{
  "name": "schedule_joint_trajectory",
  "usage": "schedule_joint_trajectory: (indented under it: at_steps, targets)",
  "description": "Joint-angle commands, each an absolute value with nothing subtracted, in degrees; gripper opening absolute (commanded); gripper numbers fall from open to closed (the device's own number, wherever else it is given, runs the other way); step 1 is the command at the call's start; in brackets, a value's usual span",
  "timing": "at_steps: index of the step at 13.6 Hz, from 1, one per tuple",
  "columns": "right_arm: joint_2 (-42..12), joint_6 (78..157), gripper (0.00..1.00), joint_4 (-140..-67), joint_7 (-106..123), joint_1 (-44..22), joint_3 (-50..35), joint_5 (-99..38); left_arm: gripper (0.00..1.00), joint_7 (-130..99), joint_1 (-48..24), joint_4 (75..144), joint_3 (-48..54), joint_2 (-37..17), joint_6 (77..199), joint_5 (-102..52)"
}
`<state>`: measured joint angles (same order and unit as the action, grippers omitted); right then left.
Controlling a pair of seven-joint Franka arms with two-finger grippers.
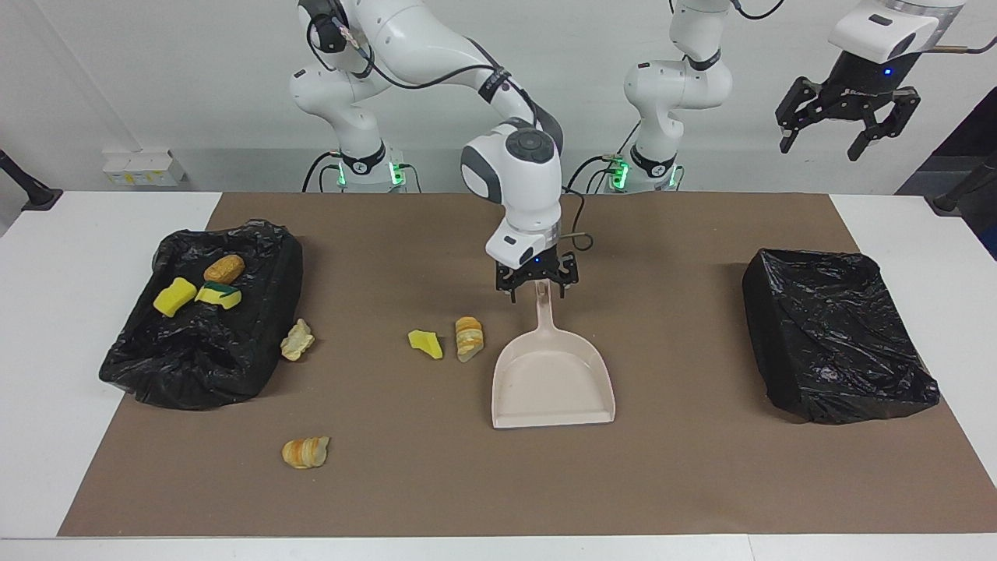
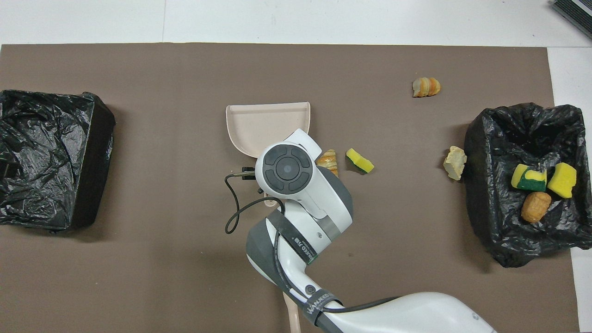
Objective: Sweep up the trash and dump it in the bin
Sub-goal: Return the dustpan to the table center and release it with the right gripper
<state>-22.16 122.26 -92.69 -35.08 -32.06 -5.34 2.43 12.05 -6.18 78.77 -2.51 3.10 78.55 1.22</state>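
The beige dustpan lies flat mid-table, handle toward the robots. My right gripper is low over the handle's end, fingers apart on either side of it; in the overhead view its hand hides the handle. Loose trash: a yellow sponge chunk and a striped bread lump beside the pan, a pale lump against the bin, another striped bread lump farther out. The black-bagged bin at the right arm's end holds two sponges and a bread lump. My left gripper waits high, open and empty.
A second black-bagged bin stands at the left arm's end. A brown mat covers the table. A beige strip shows under the right arm at the overhead view's bottom edge; I cannot tell what it is.
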Motion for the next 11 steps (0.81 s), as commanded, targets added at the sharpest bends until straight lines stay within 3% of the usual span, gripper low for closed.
schedule_joint_trajectory:
  at_steps: [1,5,11]
  targets:
    - [-17.68,115.96,1.0,-93.6,-31.82,-30.76,-5.62,2.37,1.0,12.3,-5.45,78.57,-2.11,3.43,77.61,1.58]
    - [-11.53,108.21,1.0,-96.67,-31.29,-30.76,-5.62,1.68,1.0,12.3,-5.45,78.57,-2.11,3.43,77.61,1.58]
    - [-1.95,107.13,1.0,-110.45,-29.53,-32.6,-5.71,-0.62,1.0,12.22,-5.19,78.75,-2.11,3.78,77.08,1.67]
